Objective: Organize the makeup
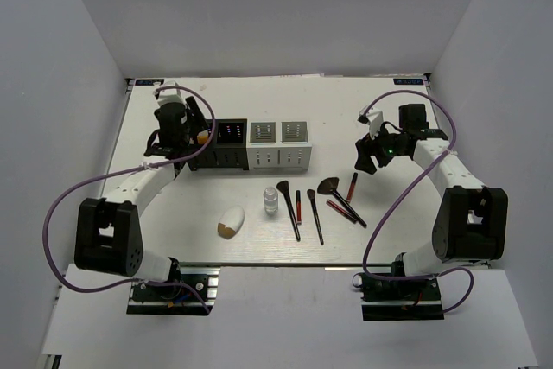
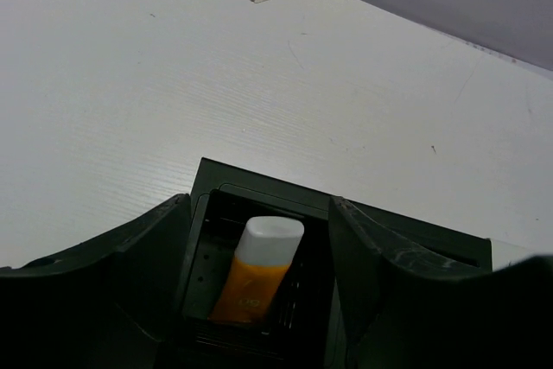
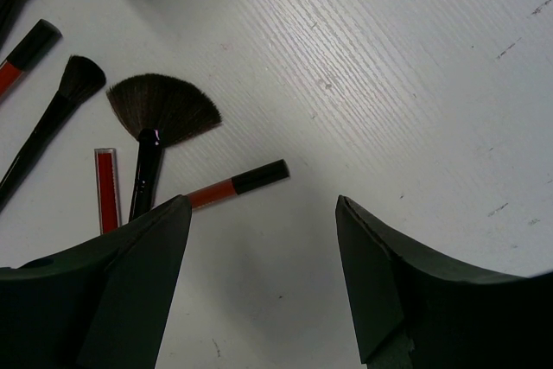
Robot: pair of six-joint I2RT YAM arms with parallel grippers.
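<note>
1. Makeup [image 1: 230, 220] mostly lies loose on the table [image 1: 190, 213], unsorted.
2. Orange tube [image 2: 259, 278] stands in the black box [image 2: 259, 181], propped up by its compartment. The left gripper [image 2: 259, 209] straddles it, jaws apart, not touching.
3. Right gripper [image 3: 262, 205] hovers wide open and empty beside the fan brush [image 3: 164, 108], probably the next pick.

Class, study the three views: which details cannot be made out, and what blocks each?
Top view: the left claw covers the black box's left end; the orange tube barely shows.
Left wrist view: the tube's lower end is lost in the dark compartment.
Right wrist view: the fan brush handle vanishes behind a finger of the right claw.
Top view: the small clear bottle is too small for detail.
</note>
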